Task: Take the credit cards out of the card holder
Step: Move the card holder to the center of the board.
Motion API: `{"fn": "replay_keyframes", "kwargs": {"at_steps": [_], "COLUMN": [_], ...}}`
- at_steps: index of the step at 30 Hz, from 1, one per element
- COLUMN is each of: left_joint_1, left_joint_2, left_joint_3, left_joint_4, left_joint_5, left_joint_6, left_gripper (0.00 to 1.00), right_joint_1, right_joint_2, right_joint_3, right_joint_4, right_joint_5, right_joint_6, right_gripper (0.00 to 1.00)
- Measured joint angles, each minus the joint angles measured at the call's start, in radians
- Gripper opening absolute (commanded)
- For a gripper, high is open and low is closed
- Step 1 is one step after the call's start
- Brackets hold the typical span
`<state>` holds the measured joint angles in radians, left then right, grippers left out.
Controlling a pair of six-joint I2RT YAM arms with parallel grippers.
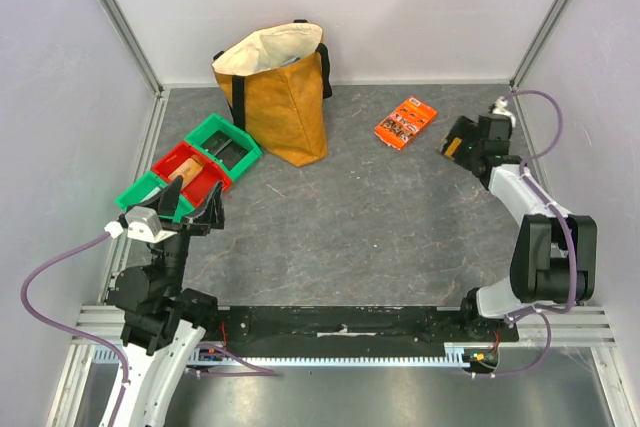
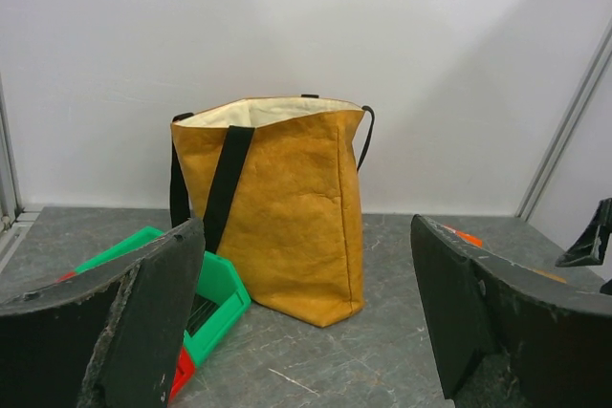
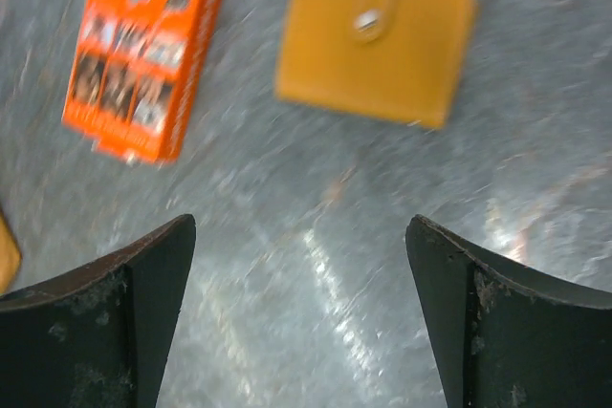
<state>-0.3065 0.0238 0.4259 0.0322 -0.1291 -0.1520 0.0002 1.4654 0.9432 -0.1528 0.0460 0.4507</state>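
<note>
The card holder (image 3: 376, 45) is a tan folding wallet lying shut on the grey table, its snap fastened, in the upper part of the right wrist view. No credit cards show; they are hidden or out of view. My right gripper (image 3: 301, 226) is open and empty, hovering above the table just short of the holder. In the top view this gripper (image 1: 462, 142) is at the far right and covers most of the holder. My left gripper (image 1: 205, 209) is open and empty at the near left; it also shows in the left wrist view (image 2: 306, 236).
A bright orange printed packet (image 3: 143, 50) lies left of the holder, also seen from above (image 1: 405, 123). A tan tote bag (image 1: 280, 97) stands at the back. Green and red bins (image 1: 190, 172) sit at the left, by my left gripper. Walls enclose the table.
</note>
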Motion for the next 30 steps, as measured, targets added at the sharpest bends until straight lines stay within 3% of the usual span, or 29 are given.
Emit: {"fn": "replay_keyframes", "kwargs": {"at_steps": [3, 5, 8, 15, 27, 30], "left_joint_1": [-0.004, -0.005, -0.005, -0.008, -0.010, -0.010], "left_joint_2": [0.000, 0.000, 0.000, 0.000, 0.000, 0.000], "left_joint_3": [0.000, 0.000, 0.000, 0.000, 0.000, 0.000], "left_joint_4": [0.000, 0.000, 0.000, 0.000, 0.000, 0.000], "left_joint_5": [0.000, 0.000, 0.001, 0.001, 0.004, 0.005], "left_joint_6": [0.000, 0.000, 0.000, 0.000, 0.000, 0.000], "left_gripper": [0.93, 0.93, 0.93, 0.92, 0.91, 0.91], "right_joint_1": [-0.112, -0.227, -0.280, -0.325, -0.328, -0.330], "right_joint_2": [0.047, 0.116, 0.178, 0.305, 0.399, 0.409], "right_joint_3": [0.001, 0.002, 0.002, -0.005, -0.037, -0.044], "right_joint_4": [0.055, 0.142, 0.210, 0.338, 0.460, 0.486], "right_joint_5": [-0.011, -0.054, -0.105, -0.196, -0.303, -0.318], "right_joint_6": [0.082, 0.178, 0.247, 0.320, 0.326, 0.320], "right_gripper": [0.98, 0.91, 0.82, 0.58, 0.44, 0.33]}}
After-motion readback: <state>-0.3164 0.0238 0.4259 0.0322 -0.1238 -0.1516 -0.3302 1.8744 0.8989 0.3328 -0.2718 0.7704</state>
